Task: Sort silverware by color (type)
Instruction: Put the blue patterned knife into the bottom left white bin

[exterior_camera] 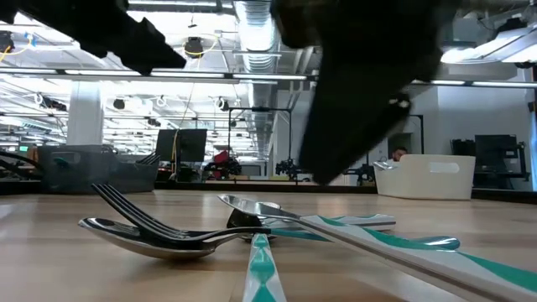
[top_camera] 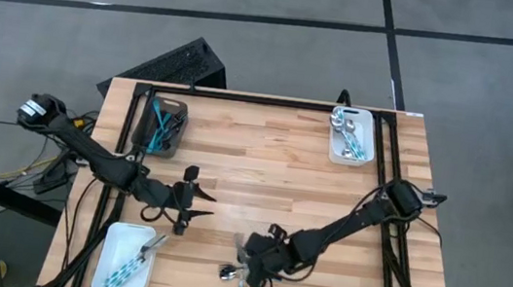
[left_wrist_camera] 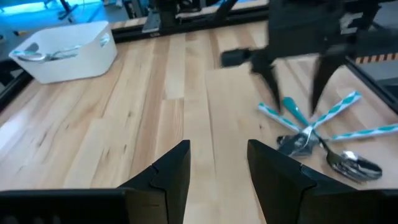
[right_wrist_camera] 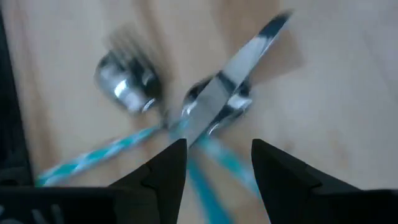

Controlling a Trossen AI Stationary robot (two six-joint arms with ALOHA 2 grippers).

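A grey concrete floor (top_camera: 248, 49) crossed by dark seam lines surrounds the light wooden butcher-block table (top_camera: 263, 174). A black wedge-shaped box (top_camera: 164, 62) lies on the floor beside the table's far edge. Beyond the table, the room is an open workshop with a large silver ventilation duct (exterior_camera: 254, 29) on the ceiling, rows of bright strip lights (exterior_camera: 482, 52), a white pillar (exterior_camera: 84, 117) and dark monitors (exterior_camera: 495, 155)

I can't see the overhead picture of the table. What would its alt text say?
Seen from above, the right gripper hangs open over a small pile of silverware at the near edge of a wooden table. The left gripper waits open nearby. Two white trays and a dark grey tray hold sorted pieces.
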